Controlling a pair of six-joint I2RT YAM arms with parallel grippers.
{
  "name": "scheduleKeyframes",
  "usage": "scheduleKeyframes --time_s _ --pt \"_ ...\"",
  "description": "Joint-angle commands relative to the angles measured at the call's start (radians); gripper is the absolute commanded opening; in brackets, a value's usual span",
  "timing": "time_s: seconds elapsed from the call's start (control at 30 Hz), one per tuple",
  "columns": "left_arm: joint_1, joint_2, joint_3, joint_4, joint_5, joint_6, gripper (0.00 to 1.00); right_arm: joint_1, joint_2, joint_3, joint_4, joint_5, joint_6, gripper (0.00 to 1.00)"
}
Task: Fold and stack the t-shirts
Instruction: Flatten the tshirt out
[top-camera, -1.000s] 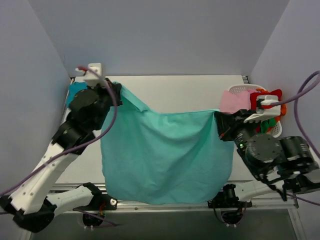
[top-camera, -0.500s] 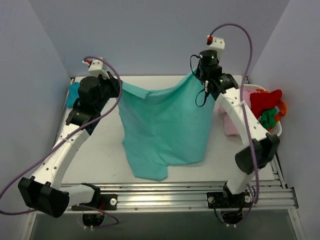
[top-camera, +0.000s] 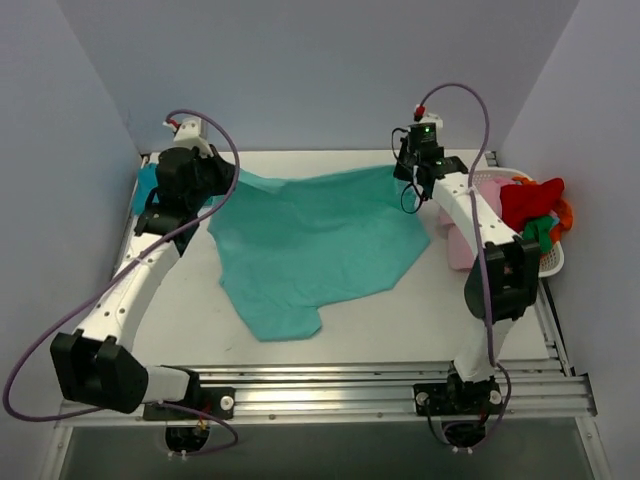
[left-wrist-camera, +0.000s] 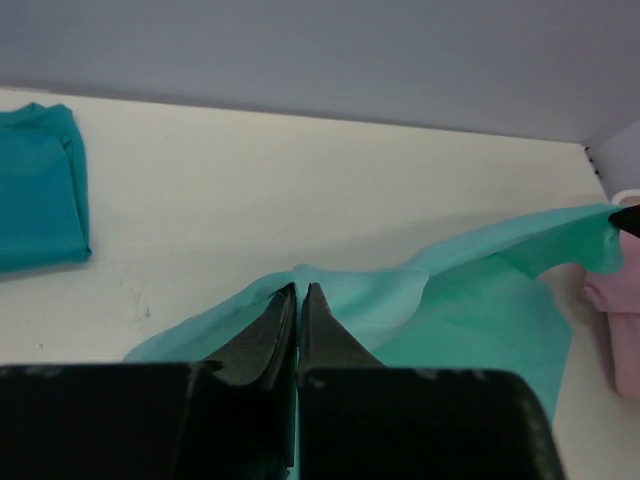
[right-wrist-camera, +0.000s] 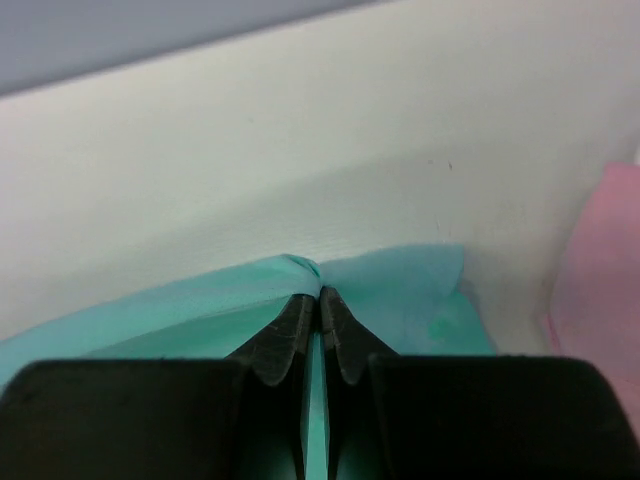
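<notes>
Turquoise t-shirt (top-camera: 310, 240) now is held up over the table (top-camera: 400, 320), not lying flat; left gripper (left-wrist-camera: 298, 290) and right gripper (right-wrist-camera: 320, 295) pinch its far edge. Crumpled near hem might skew folding.

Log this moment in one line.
left gripper: shut on turquoise t-shirt | right gripper: shut on it | shirt: held up over table | teal t-shirt: folded, far-left
</notes>
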Motion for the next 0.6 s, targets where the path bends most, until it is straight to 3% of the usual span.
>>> scheduleKeyframes --time_s 0.0,0.17,0.23,0.37,0.57 --pt "-0.014 -0.184 0.083 0.027 0.026 -0.007 0.02 0.033 -0.292 0.074 0.002 0.045 -0.055 0.0" --pt "-0.138 -0.369 0.128 -0.042 0.028 0.027 0.02 0.168 -0.56 0.125 -0.101 0.148 -0.124 0.0" --pt "-0.201 -0.469 0.128 -0.053 0.03 0.028 0.02 0.243 -0.735 0.058 -0.036 0.154 -0.152 0.0" --pt "-0.226 -0.627 0.103 -0.019 0.141 0.002 0.02 0.248 -0.981 -0.044 0.08 -0.036 -0.181 0.0" --pt "-0.224 -0.765 0.14 0.019 0.238 -0.022 0.02 0.243 -1.054 0.046 0.072 -0.225 -0.187 0.0"
